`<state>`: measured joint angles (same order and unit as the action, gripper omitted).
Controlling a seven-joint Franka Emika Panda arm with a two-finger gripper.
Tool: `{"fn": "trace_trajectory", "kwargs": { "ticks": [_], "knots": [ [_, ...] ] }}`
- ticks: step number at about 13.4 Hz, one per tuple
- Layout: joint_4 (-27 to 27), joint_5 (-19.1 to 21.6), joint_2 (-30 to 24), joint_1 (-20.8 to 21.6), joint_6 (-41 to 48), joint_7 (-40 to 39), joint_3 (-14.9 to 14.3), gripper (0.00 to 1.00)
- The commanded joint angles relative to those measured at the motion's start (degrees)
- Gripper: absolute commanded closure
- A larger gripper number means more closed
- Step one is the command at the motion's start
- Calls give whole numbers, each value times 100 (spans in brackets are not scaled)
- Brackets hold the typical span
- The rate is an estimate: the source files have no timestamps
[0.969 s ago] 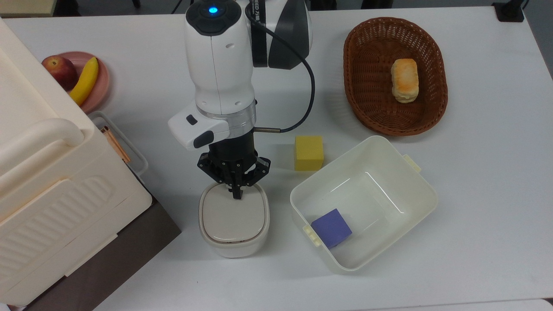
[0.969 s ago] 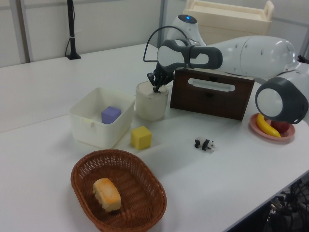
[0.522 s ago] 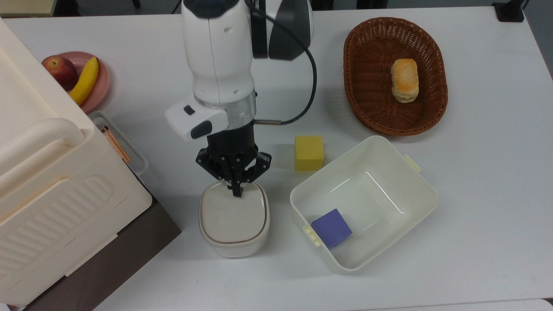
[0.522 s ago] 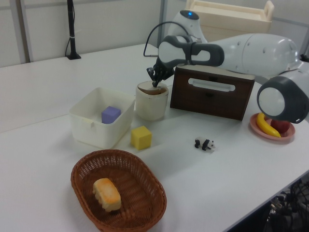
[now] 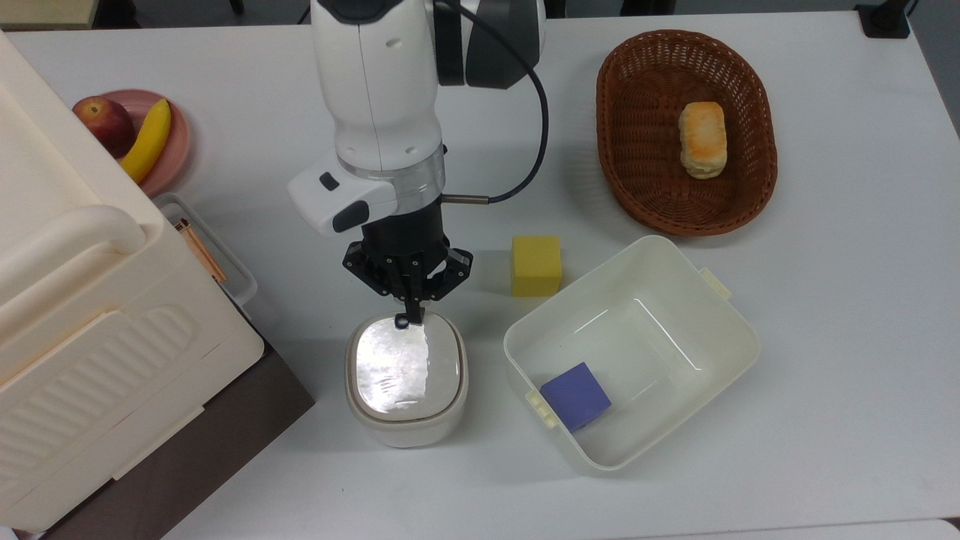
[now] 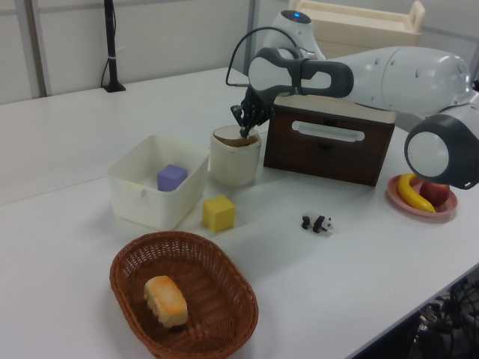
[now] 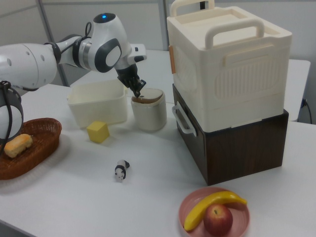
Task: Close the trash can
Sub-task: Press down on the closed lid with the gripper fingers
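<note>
The trash can (image 5: 405,424) is a small cream bin standing between the big cabinet and the white tub. Its beige lid (image 5: 406,367) sits tilted and catches a glare. The lid edge nearest my gripper is raised, leaving a dark gap in the left view (image 6: 236,140) and the right view (image 7: 143,99). A small black button (image 5: 402,322) shows at that edge. My gripper (image 5: 413,311) hangs shut just above the button edge, fingertips together and holding nothing; it also appears over the trash can (image 6: 234,161) as the gripper (image 6: 244,132) and the gripper (image 7: 138,93).
A white tub (image 5: 720,315) holding a purple cube (image 5: 575,395) stands on the top view's right of the bin, with a yellow cube (image 5: 536,265) just outside it. A wicker basket (image 5: 637,187) holds bread (image 5: 703,139). The cream cabinet (image 5: 75,300), a fruit plate (image 5: 178,142) and a panda toy (image 6: 316,223) lie nearby.
My gripper lifted off the lid and drew back toward the top view's top. The lid, flat before, rose at the gripper-side edge, and the black button came into sight.
</note>
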<state>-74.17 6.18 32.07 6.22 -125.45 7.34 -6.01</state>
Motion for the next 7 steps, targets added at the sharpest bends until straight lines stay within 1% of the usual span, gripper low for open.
{"fn": "trace_trajectory", "kwargs": {
  "ticks": [1, 3, 7],
  "knots": [
    [-142, 112, -96, 11, 12, -128, -23, 98],
    [-124, 129, 35, 11, -118, -93, -23, 98],
    [-107, 103, 334, -15, -910, 101, -58, 98]
  ]
}}
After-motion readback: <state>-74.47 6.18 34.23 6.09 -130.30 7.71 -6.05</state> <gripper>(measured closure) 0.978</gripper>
